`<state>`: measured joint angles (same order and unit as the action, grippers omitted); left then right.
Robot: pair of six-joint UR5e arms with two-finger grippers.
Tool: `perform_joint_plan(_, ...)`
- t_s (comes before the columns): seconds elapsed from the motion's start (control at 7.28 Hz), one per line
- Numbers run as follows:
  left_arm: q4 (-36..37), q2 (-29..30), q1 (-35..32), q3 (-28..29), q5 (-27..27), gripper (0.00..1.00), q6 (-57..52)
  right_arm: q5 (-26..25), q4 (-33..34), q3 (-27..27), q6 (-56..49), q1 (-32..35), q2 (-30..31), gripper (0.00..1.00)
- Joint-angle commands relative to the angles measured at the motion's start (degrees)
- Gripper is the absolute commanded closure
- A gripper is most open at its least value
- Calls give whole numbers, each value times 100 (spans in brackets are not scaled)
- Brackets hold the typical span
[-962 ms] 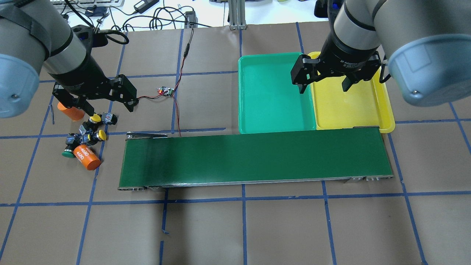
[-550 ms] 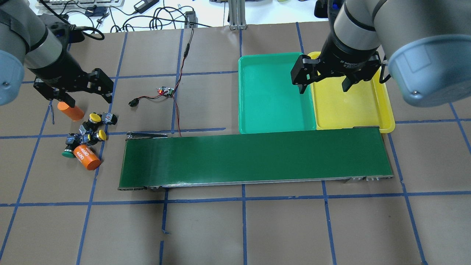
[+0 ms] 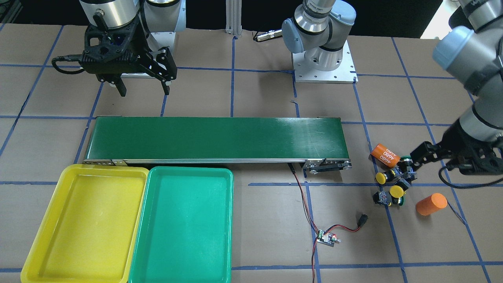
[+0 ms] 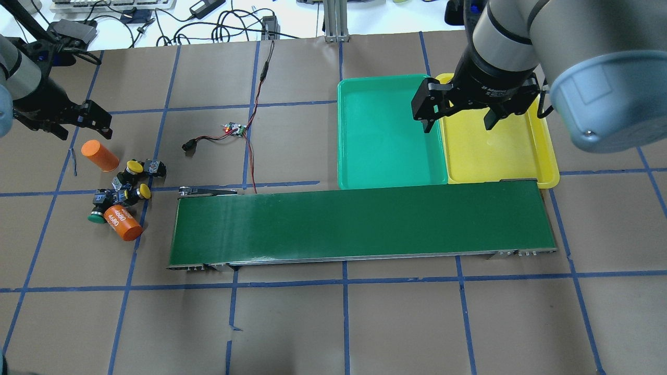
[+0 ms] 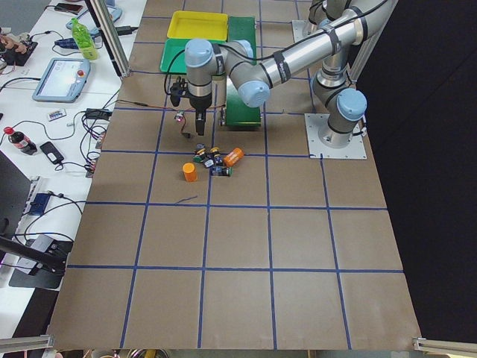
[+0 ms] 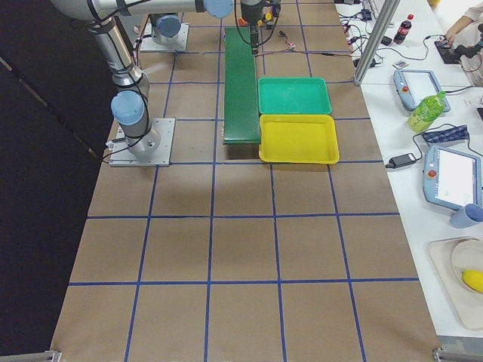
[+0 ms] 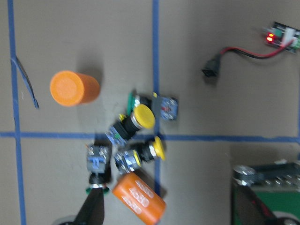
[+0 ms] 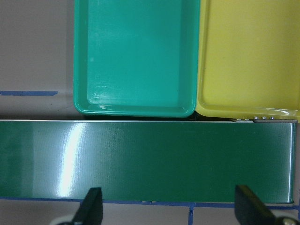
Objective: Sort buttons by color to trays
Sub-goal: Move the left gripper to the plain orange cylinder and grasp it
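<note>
Overhead exterior: left hand (image 4: 83, 131) spread, apart from 4 buttons (image 4: 125, 183).

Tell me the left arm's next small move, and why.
Probably shift the left tool over the plain orange cylinder and lower onto it: the tool hangs open and empty beside the buttons, and the yellow tray and green tray hold nothing.

From the left-end view the buttons (image 5: 211, 158) (clustered) are too small to distinguish.
</note>
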<state>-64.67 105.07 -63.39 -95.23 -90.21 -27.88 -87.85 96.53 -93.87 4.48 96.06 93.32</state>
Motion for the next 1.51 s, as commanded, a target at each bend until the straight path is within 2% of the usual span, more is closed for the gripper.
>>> perform_joint_plan(0.0,323,844,257,572,65,0,-507,-4,7,0,0,0,-7,0)
perform_joint_plan(0.41,332,1488,274,856,152,0,-596,-4,-2,0,0,-8,2,0)
perform_joint_plan(0.55,332,1620,292,839,379,0,-631,-4,-2,0,0,0,2,0)
perform_joint_plan(1.1,341,1903,520,918,277,0,-666,5,-11,0,0,0,28,0)
perform_joint_plan(1.24,341,1912,521,935,241,3,-640,5,-2,-8,0,0,19,0)
perform_joint_plan(1.37,332,1912,521,936,241,57,-605,5,-2,-8,0,-8,19,0)
